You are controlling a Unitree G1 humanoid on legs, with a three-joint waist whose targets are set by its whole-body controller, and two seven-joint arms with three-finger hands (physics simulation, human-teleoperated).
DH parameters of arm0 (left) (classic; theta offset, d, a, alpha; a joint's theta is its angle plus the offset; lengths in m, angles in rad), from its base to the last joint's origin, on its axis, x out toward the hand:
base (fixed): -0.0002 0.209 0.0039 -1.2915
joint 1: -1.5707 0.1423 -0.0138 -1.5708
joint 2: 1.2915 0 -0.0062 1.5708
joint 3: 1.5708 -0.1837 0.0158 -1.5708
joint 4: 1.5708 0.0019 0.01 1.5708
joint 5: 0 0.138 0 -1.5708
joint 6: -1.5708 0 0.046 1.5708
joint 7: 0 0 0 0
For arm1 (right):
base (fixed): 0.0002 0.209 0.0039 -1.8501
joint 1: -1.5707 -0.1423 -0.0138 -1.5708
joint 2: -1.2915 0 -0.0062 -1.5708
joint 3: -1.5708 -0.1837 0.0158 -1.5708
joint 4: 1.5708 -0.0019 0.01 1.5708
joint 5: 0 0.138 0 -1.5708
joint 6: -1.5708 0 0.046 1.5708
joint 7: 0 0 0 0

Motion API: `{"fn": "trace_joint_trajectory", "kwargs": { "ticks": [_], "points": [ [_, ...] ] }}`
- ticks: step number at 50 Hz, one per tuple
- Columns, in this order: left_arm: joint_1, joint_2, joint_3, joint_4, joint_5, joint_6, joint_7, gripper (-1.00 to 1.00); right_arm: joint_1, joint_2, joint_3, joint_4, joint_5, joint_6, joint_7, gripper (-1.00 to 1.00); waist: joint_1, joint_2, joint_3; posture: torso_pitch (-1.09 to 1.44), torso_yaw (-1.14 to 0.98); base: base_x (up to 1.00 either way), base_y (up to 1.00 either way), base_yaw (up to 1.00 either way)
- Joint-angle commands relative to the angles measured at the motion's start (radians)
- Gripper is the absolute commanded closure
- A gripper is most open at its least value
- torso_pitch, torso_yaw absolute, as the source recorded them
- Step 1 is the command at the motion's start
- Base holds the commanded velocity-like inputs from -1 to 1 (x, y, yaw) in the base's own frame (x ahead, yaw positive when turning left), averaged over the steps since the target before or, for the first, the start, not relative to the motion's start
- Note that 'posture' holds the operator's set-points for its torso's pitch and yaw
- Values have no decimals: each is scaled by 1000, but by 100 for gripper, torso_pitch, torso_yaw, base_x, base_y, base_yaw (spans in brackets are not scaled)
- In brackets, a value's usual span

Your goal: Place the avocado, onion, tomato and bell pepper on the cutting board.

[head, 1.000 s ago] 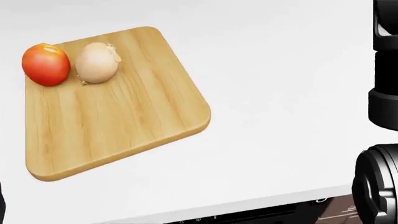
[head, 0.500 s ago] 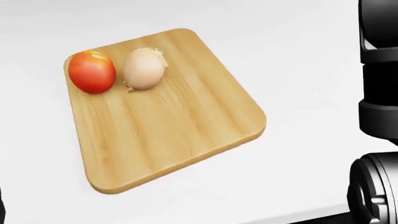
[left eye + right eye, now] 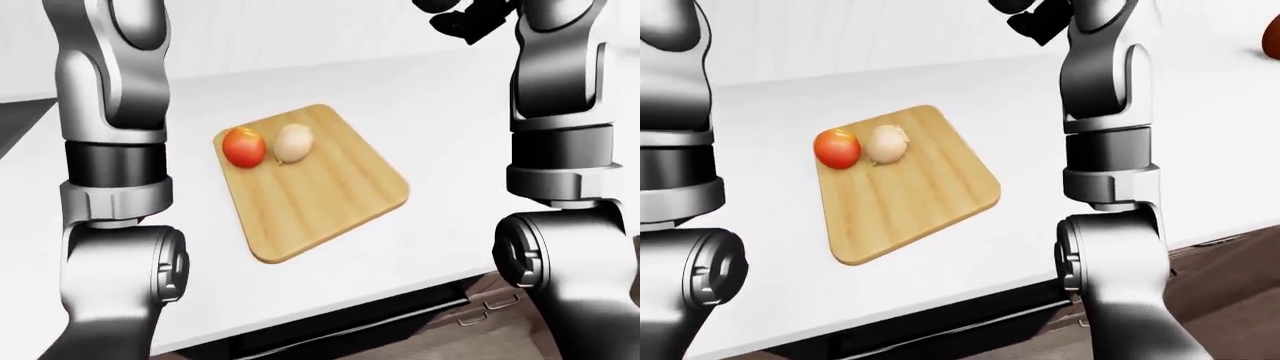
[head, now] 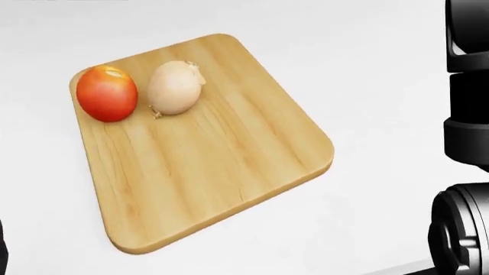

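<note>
Cutting board (image 4: pixel 206 149) is seen lying flat on the white counter (image 4: pixel 367 69), rotated so one rounded corner points twd the near right in the head view. Tomato (image 4: pixel 107 94) and onion (image 4: pixel 175 87) are set on the board's far left part, side by side, tomato at left, onion just beside it on the right; whether they touch can't be told, gap is v. thin if any. Tomato sits right at the board's left edge. Rest of the board surface is bare wood.

Right hand (image 3: pixel 470 16) is seen only partly, dark fingers at the top of the left-eye view, raised well above the counter and far-right of the board, well apart from tomato and onion. Its fingers look loosely curled w/ a dark round obj, likely the avocado, held at their tips, but most of the hand is cut off by the frame edge, so spread can't be told for sure. Right forearm (image 3: pixel 1105 97) is held upright, to the right of the board.

Left hand isn't shown in any view; only the left arm (image 3: pixel 112 150) is seen, upright at the left of the left-eye view, left of the board.

A reddish-brown round obj (image 3: pixel 1272 36) is cut by the right edge of the right-eye view, far right on the counter; what it is can't be told. Bell pepper isn't identified in these views.
</note>
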Motion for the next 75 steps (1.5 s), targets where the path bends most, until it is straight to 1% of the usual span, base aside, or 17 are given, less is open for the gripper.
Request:
{"fn": "trace_joint_trajectory", "kwargs": {
  "ticks": [1, 6, 7, 10, 13, 18, 25, 30, 32, 40, 43, 47, 52, 71, 72, 74, 75],
  "points": [
    [-41, 13, 16, -27, -2, 1, 12, 100, -40, -13, -5, -37, 4, -21, -8, 97, 0, -1, -37, 0, 0, 0, 0, 0],
    [-55, 13, 13, -16, -1, -3, 14, 100, -43, -4, 17, 30, 4, -30, 28, 98, -3, -1, -36, 0, 0, 0, 0, 0],
    [-56, 13, 13, -16, -1, -3, 13, 100, -58, 3, 13, 75, 18, -42, 34, 98, -4, 0, -36, 0, 0, 0, 0, 0],
    [-57, 18, 16, -21, -2, -2, 8, 100, -121, 10, 30, 260, 32, -100, 55, 98, -11, 2, -38, 0, 0, 0, 0, 0],
    [-56, 20, 17, -17, -2, -4, 10, 100, -167, 15, 47, 382, 30, -126, 113, 97, -14, 4, -39, 0, 0, 0, 0, 0],
    [-58, 24, 18, -19, -3, -4, 8, 100, -189, 18, 63, 509, 17, -160, 203, 98, -15, 8, -37, 0, 0, 0, 0, 0],
    [-75, 19, 14, -7, -2, -7, 11, 100, -151, 21, 84, 503, -28, -172, 374, 97, -14, 7, -34, 0, 0, 0, 0, 0],
    [-83, 19, 12, 5, -2, -12, 16, 100, -140, 41, 68, 472, -32, -165, 445, 97, -16, 8, -34, 0, 0, 0, 0, 0],
    [-84, 19, 13, 6, -3, -12, 13, 100, -133, 56, 52, 438, 0, -150, 518, 97, -16, 9, -34, 0, 0, 0, 0, 0],
    [-71, 19, 15, -6, -3, -10, 15, 100, -69, 89, 70, 361, 3, -135, 598, 96, -18, 13, -33, 0, 0, 0, 0, 0],
    [-68, 20, 17, -9, -6, -7, 13, 100, -38, 108, 80, 339, -9, -138, 598, 96, -18, 12, -35, 0, 0, 0, 0, 0],
    [-64, 22, 18, -8, -7, -8, 16, 100, -22, 140, 78, 340, 1, -138, 609, 96, -18, 14, -38, 0, 0, 0, 0, 0],
    [-55, 21, 16, -19, -7, -10, 14, 100, -5, 167, 95, 349, -14, -156, 596, 97, -17, 18, -40, 0, 0, 0, 0, 0],
    [-69, 22, 15, -9, -6, -17, 17, 100, 14, 175, 93, 338, -39, -187, 599, 100, -17, 18, -45, 0, 0, 0, 0, 0],
    [-64, 23, 15, -7, -4, -19, 22, 100, 19, 176, 94, 340, -40, -191, 598, 98, -17, 18, -44, 0, 0, 0, 0, 0],
    [-60, 23, 17, -13, -6, -18, 16, 100, 20, 177, 95, 342, -41, -195, 596, 80, -17, 19, -44, 0, 0, 0, 0, 0],
    [-63, 25, 18, -13, -6, -19, 17, 100, 23, 177, 100, 344, -45, -201, 602, 88, -17, 20, -44, 0, 0, 0, 0, 0]
  ]
}}
